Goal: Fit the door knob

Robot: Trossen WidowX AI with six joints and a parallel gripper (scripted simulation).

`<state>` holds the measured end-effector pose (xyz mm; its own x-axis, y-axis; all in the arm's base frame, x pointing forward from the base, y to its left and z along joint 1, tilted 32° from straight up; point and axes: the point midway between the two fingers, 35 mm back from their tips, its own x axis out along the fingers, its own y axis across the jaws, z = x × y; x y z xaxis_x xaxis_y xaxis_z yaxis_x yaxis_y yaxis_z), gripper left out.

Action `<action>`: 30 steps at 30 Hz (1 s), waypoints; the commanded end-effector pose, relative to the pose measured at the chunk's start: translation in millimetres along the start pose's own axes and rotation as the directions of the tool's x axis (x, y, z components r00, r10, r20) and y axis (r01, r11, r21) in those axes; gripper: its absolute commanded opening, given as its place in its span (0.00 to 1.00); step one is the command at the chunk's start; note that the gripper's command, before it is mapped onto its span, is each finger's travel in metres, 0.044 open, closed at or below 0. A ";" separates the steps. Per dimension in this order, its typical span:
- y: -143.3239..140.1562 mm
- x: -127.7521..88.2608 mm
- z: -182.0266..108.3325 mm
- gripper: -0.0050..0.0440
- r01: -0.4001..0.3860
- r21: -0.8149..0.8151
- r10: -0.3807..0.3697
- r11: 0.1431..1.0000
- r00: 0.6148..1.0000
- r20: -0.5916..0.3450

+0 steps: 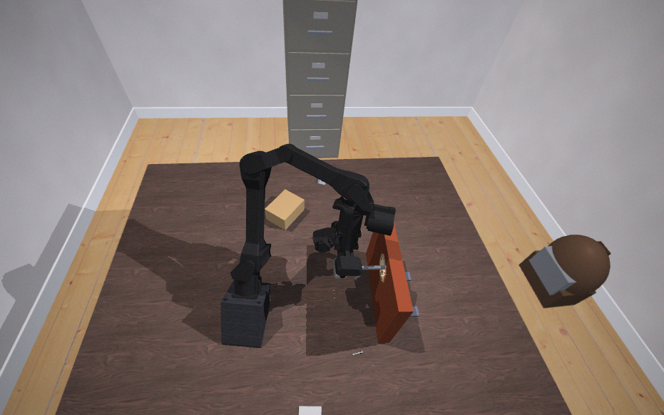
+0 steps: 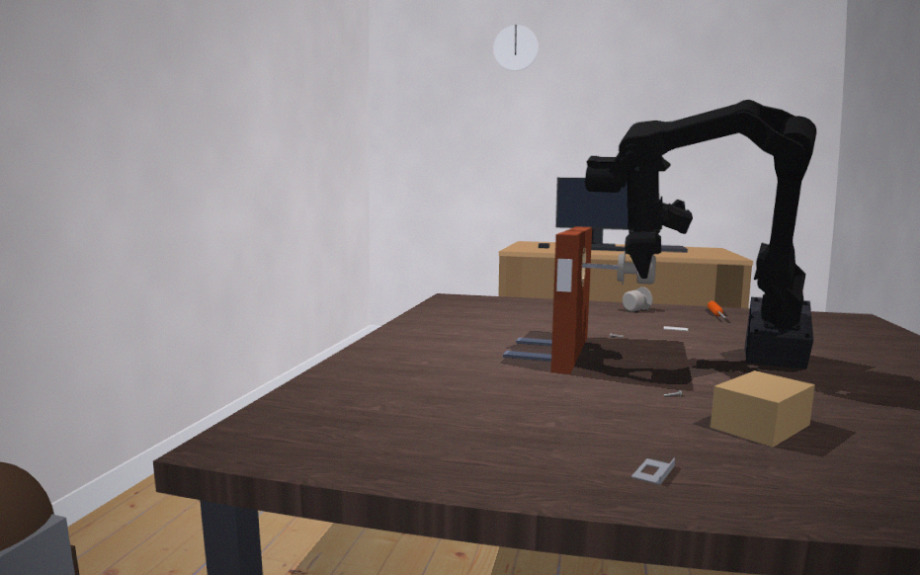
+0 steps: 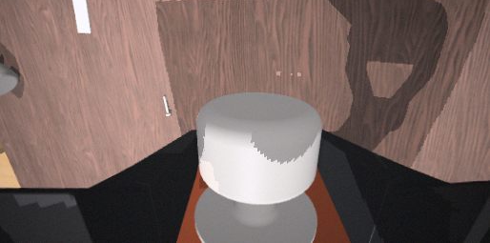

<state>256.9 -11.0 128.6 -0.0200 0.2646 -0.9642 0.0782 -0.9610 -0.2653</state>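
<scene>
My gripper (image 1: 347,266) (image 2: 638,269) (image 3: 256,137) is shut on the pale grey door knob (image 2: 628,271) (image 3: 259,148), holding it sideways above the table. The knob's square spindle (image 1: 371,267) (image 2: 599,266) points level at the upright red-brown wood block (image 1: 391,296) (image 2: 567,314) (image 3: 329,212). Its tip reaches the brass latch plate (image 1: 381,269) on the face towards the robot. The knob's round plate (image 3: 255,221) (image 2: 621,271) stands well off the wood. I cannot tell how deep the tip sits in the socket.
A second knob (image 2: 636,298) lies on the table behind, with an orange screwdriver (image 2: 715,308) and a white strip (image 2: 675,328) (image 3: 81,12). A tan box (image 1: 284,208) (image 2: 761,407), a grey strike plate (image 2: 653,470) and loose screws (image 1: 358,353) (image 2: 672,392) (image 3: 166,106) lie around.
</scene>
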 end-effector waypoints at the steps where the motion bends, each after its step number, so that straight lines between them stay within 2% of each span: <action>1: -0.1 -1.6 1.1 0.10 -0.002 -0.002 0.002 1.000 1.000 0.001; 30: 0.0 -0.9 -1.7 0.10 -0.001 -0.010 0.001 1.000 1.000 -0.002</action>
<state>257.0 -10.4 127.7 -0.0293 0.2663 -0.9634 0.0829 -0.9599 -0.2679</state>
